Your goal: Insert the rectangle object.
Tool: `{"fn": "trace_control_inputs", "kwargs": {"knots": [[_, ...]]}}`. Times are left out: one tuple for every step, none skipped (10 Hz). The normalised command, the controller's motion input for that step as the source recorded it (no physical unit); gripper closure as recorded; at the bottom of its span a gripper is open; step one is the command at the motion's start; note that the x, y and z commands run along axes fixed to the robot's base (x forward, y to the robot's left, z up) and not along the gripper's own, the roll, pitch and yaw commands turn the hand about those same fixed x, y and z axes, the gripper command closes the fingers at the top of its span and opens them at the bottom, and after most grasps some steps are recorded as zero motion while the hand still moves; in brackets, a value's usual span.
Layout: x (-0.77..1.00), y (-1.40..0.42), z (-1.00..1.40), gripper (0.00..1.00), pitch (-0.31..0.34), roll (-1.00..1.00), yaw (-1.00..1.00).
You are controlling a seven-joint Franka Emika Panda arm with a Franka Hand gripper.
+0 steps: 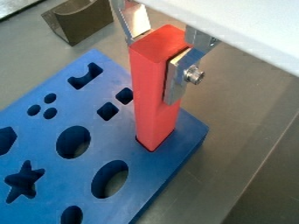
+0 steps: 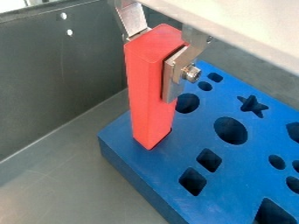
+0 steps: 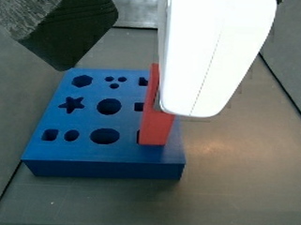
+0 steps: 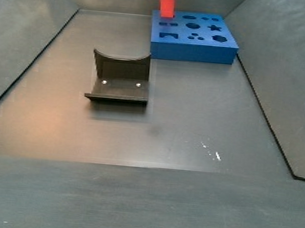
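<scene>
Side view coverage shows the gray enclosure floor [image 4: 154,126] carrying the blue block [image 4: 195,37] at its far end, with the dark olive notched block [image 4: 118,80] lying well apart from it near the middle of the floor. The blue block lies flat so that its shaped holes face upward to receive pieces. The rectangle object [image 1: 158,87] stands upright at one corner of the blue block; its lower end meets the block's top face at a rectangular opening, which suggests it is already partly seated, although the depth of entry cannot be confirmed. The upright attitude aligns the bar's long axis with the hole. The gripper [image 1: 162,54] sits at the bar's upper end, and its silver fingers [image 2: 179,70] pinch the bar across opposite sides, which prevents tilt during the downward push.
</scene>
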Motion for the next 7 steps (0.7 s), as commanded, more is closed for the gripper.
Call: {"fn": "trace_control_inputs", "kwargs": {"knots": [[0.06,0.0,-0.34,1.0,0.017,0.0,-0.07],[0.1,0.0,-0.38,1.0,0.031,-0.06,-0.11],[0.06,0.0,-0.39,1.0,0.016,-0.1,-0.12],[-0.04,0.06,-0.38,1.0,-0.131,-0.27,0.0],[-0.1,0.0,-0.24,1.0,-0.243,-0.27,-0.03],[-0.07,0.0,-0.12,1.0,-0.22,-0.15,-0.02],[-0.17,0.0,-0.12,1.0,-0.294,-0.1,0.0]]}}
